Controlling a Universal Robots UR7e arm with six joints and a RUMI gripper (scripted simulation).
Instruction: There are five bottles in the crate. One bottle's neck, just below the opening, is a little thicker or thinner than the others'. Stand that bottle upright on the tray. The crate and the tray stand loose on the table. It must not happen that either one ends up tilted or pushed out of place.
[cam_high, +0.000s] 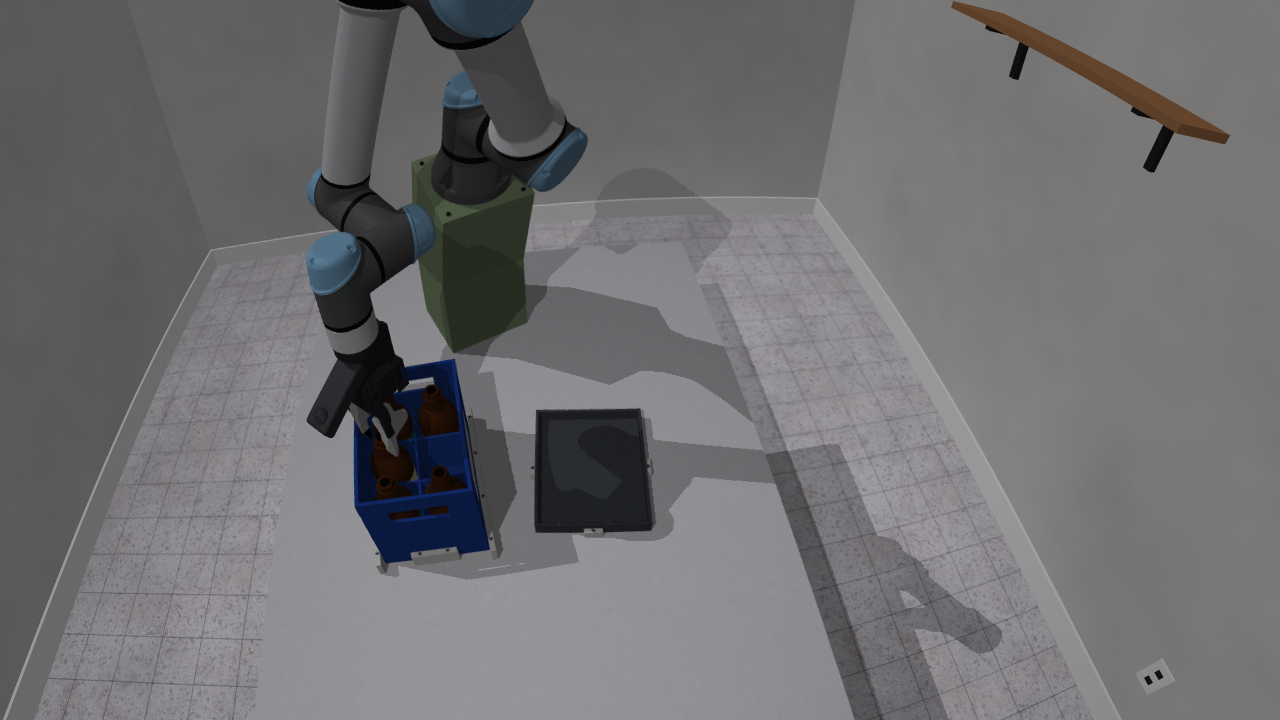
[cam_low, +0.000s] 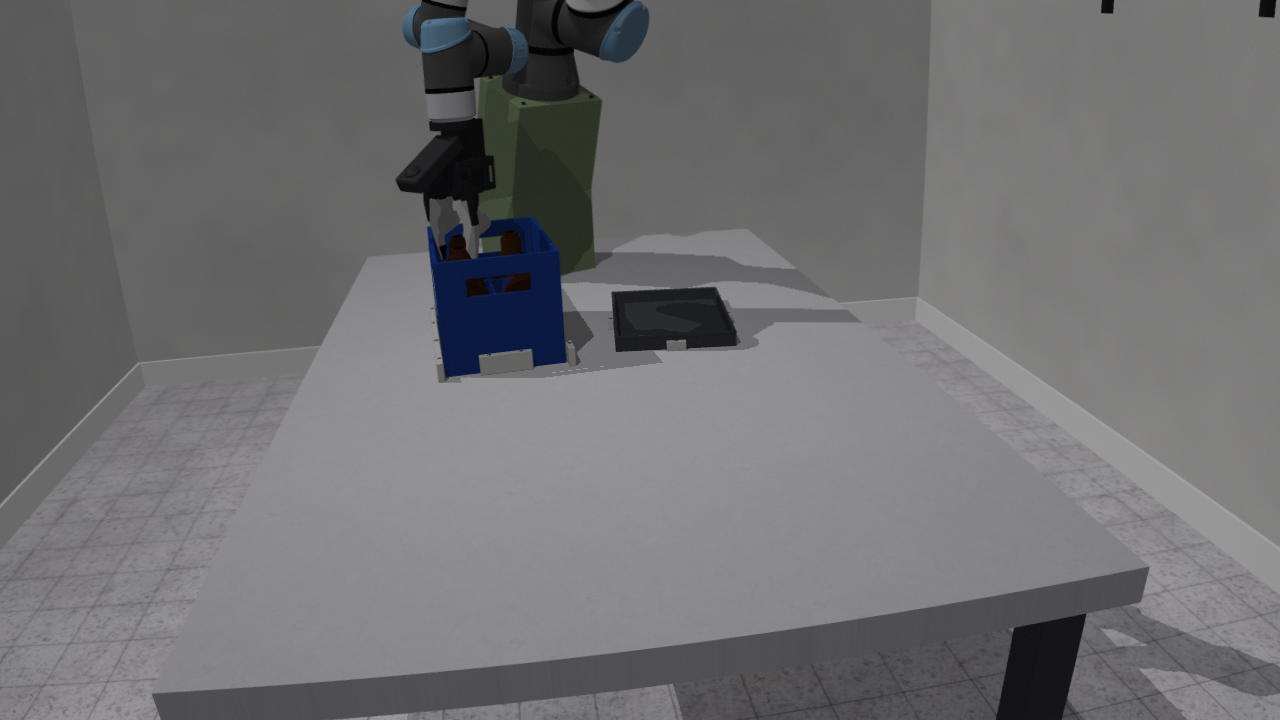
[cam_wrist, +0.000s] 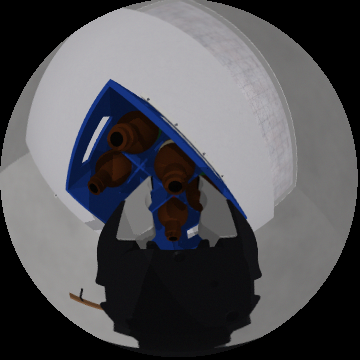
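The blue crate (cam_high: 429, 532) (cam_low: 501, 326) (cam_wrist: 120, 100) holds five brown bottles. My gripper (cam_high: 382, 440) (cam_low: 457, 248) (cam_wrist: 175, 176) is partly open, its fingers down inside the crate's left row. The left middle bottle (cam_high: 391, 464) (cam_wrist: 174, 162) stands with its neck between them, a gap on each side in the wrist view. Other bottles are the back right (cam_high: 437, 415), the front left (cam_high: 385, 489) and the front right (cam_high: 441, 482); the back left one is partly behind the fingers. I cannot tell which neck differs. The black tray (cam_high: 537, 465) (cam_low: 640, 342) lies right of the crate, with no bottle on it.
The right middle compartment (cam_high: 440, 454) of the crate has no bottle. Blue dividers and crate walls stand close around the fingers. The green robot pedestal (cam_high: 474, 286) (cam_low: 554, 179) is behind the crate. A gap of table separates the crate and the tray.
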